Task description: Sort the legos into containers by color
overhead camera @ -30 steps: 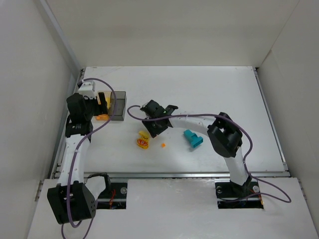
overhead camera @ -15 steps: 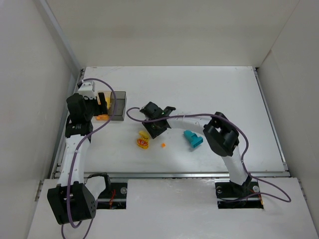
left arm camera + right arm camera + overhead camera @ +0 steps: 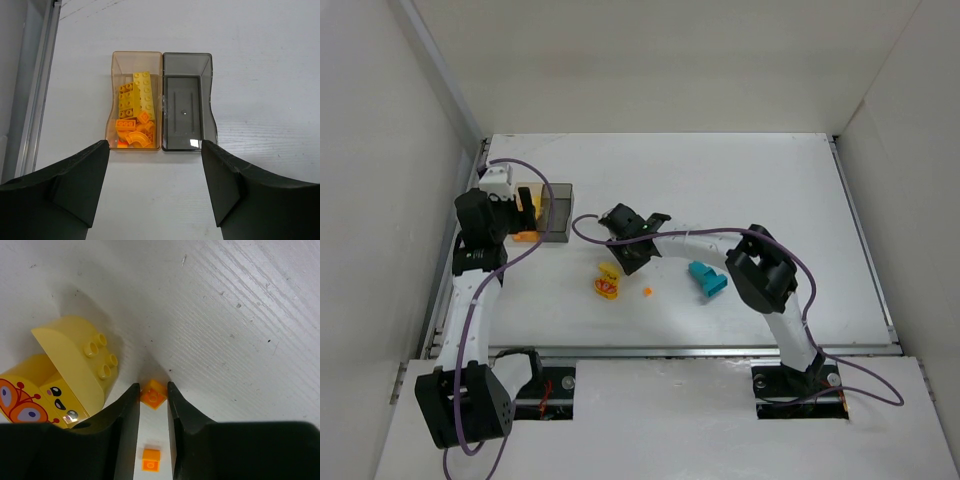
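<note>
**Tiny orange bit pinch – tips for the lift**

The right gripper (image 3: 153, 388) is down at the table with its jaws pulled in narrow, one on each side of a small orange bit (image 3: 153, 395). They look to be touching it on both sides, so I'd call it pinched, just barely. The bit sits on the table right beside the yellow face piece (image 3: 65, 375), about mid-table and well away from the boxes. A second orange bit (image 3: 151, 460) lies loose nearby.

The left gripper (image 3: 155, 146) hangs wide open with nothing in it, over the amber box (image 3: 135, 56) and the grey box (image 3: 186, 57). The amber one already holds yellow and orange pieces, so that's where this bit belongs, I reckon.

What I'd do:
- Finish the squeeze before lifting, because the bit sits corner-on and could twist out.
- Lift straight up so a finger doesn't nudge the yellow piece.
- Carry it low and release inside the amber walls, not over the shared rim.
- Watch the left arm, which is parked right there.

The teal block (image 3: 707, 278) waits for later.
</note>
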Controlling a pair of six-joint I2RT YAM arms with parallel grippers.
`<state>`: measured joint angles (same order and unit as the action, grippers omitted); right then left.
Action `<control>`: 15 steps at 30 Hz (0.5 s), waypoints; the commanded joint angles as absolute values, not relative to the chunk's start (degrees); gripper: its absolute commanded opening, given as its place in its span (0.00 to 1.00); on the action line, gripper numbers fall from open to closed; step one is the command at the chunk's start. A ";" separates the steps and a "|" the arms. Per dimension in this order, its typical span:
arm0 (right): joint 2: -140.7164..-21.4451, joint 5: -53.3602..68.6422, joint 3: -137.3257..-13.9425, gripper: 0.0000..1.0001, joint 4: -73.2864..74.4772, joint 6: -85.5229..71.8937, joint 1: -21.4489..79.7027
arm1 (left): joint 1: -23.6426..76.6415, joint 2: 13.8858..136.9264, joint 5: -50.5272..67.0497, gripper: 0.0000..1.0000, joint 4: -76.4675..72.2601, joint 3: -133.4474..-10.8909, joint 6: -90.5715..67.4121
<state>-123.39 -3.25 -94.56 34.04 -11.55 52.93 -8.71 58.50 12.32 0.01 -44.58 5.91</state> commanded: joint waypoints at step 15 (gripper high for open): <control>-107.94 25.80 -101.60 0.00 25.16 -15.28 43.24 | -7.21 58.89 62.03 0.74 19.31 -52.55 61.04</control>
